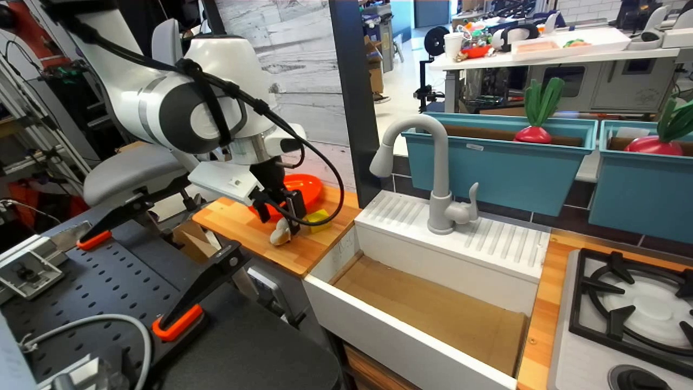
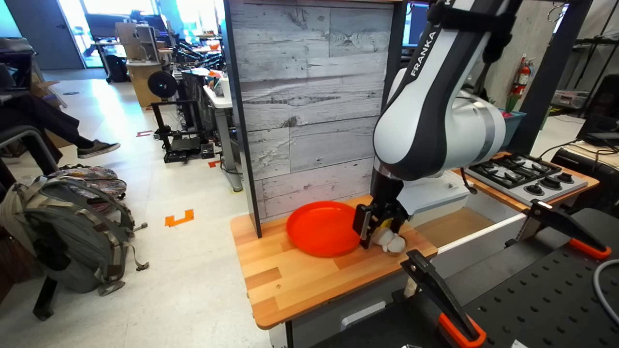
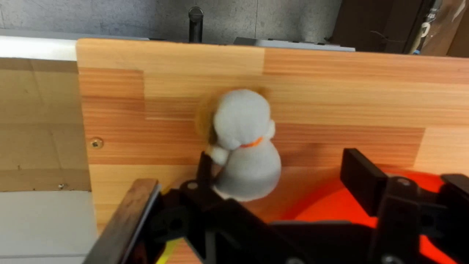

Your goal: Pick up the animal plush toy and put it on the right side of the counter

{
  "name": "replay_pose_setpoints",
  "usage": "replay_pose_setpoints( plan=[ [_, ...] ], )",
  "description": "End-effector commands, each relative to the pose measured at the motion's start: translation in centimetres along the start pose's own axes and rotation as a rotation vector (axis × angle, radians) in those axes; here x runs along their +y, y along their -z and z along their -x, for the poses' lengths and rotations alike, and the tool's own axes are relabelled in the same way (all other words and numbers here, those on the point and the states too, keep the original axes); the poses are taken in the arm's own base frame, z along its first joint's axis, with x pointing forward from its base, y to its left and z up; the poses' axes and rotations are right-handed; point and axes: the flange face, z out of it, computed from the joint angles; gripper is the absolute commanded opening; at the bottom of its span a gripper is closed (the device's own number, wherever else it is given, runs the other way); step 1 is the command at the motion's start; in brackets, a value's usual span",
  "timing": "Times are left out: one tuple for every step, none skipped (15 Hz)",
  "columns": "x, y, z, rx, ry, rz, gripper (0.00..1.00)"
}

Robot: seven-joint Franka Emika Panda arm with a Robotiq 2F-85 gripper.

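Note:
The plush toy is a small white, brown-patched animal with an orange collar. In the wrist view the toy (image 3: pixel 249 168) lies on the wooden counter (image 3: pixel 329 80), and it also shows in both exterior views (image 1: pixel 279 234) (image 2: pixel 392 241). My gripper (image 3: pixel 278 165) is open, low over the counter (image 1: pixel 249 223) (image 2: pixel 309 285) left of the sink. In the wrist view the left finger is close beside the toy, and whether they touch I cannot tell. The right finger stands well apart from it. The gripper also shows in both exterior views (image 1: pixel 279 216) (image 2: pixel 381 232).
A round orange-red plate (image 1: pixel 306 187) (image 2: pixel 319 229) (image 3: pixel 326 205) lies beside the gripper. A yellow object (image 1: pixel 320 219) sits behind the gripper. The white sink (image 1: pixel 400 346), grey faucet (image 1: pixel 439 168) and stove (image 1: pixel 644 303) lie along the counter. Black clamps (image 1: pixel 200 295) hold the dark table in front.

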Motion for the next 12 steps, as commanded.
replay_pose_setpoints(
  plan=[
    [-3.7,2.3,0.4,-0.003,0.047,0.046,1.00],
    [-4.7,2.8,0.4,0.002,0.065,0.058,1.00],
    [-5.9,3.5,0.6,0.011,0.081,0.074,1.00],
    [-6.8,4.1,0.7,0.019,0.094,0.089,1.00],
    [-7.6,4.8,0.7,0.026,0.106,0.102,1.00],
    [-8.4,5.7,1.0,0.036,0.109,0.114,1.00],
    [-9.1,6.6,1.3,0.044,0.117,0.122,1.00],
    [-9.8,7.7,1.8,0.054,0.128,0.126,1.00],
    [-10.6,8.9,2.5,0.063,0.137,0.130,1.00],
    [-11.2,10.0,2.9,0.068,0.149,0.133,1.00],
    [-11.9,11.0,3.6,0.075,0.162,0.138,1.00],
    [-12.5,11.6,4.1,0.066,0.187,0.141,1.00]
  ],
)
